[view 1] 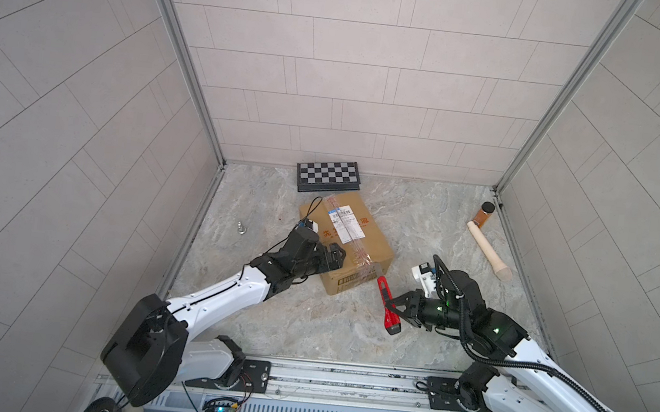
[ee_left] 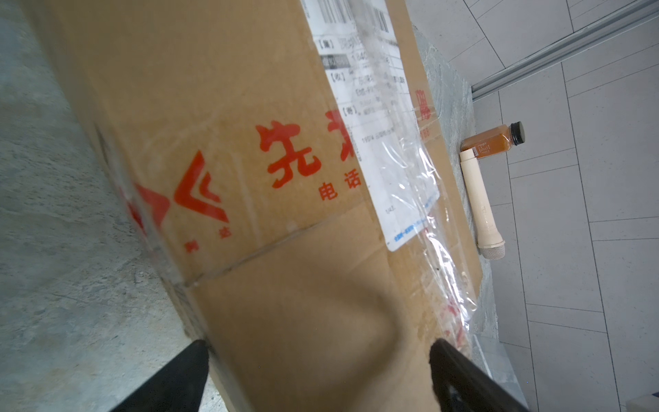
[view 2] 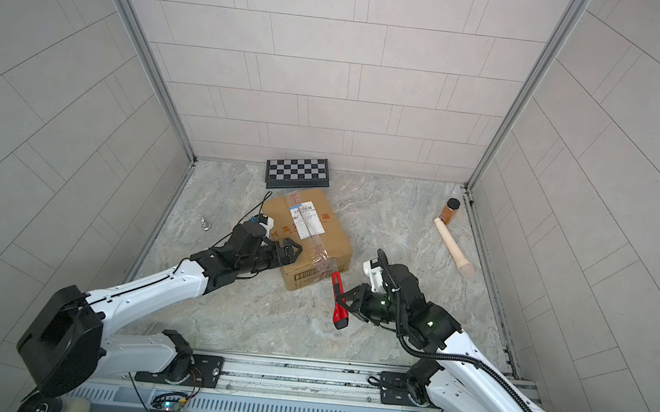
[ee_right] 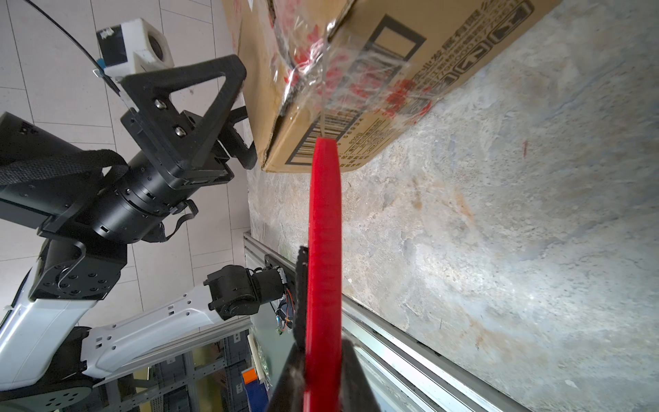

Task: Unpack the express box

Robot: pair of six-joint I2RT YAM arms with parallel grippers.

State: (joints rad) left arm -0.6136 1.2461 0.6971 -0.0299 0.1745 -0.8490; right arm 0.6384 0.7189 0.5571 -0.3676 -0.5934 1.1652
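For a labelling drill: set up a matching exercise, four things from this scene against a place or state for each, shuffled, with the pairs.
1 express box
2 red cutter
3 checkered board
4 brown bottle

A held in the right claw
B at the back, behind the box
C next to the cream microphone
D white label on top, taped

Pairs: 1-D, 2-A, 3-B, 4-C

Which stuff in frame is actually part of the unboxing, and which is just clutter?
In use:
- cardboard box
- red box cutter, held by the right gripper, tip at the box's tape
- left gripper, open at the box's edge

Lying about:
- chessboard case
- brown bottle
- cream microphone
- small metal piece
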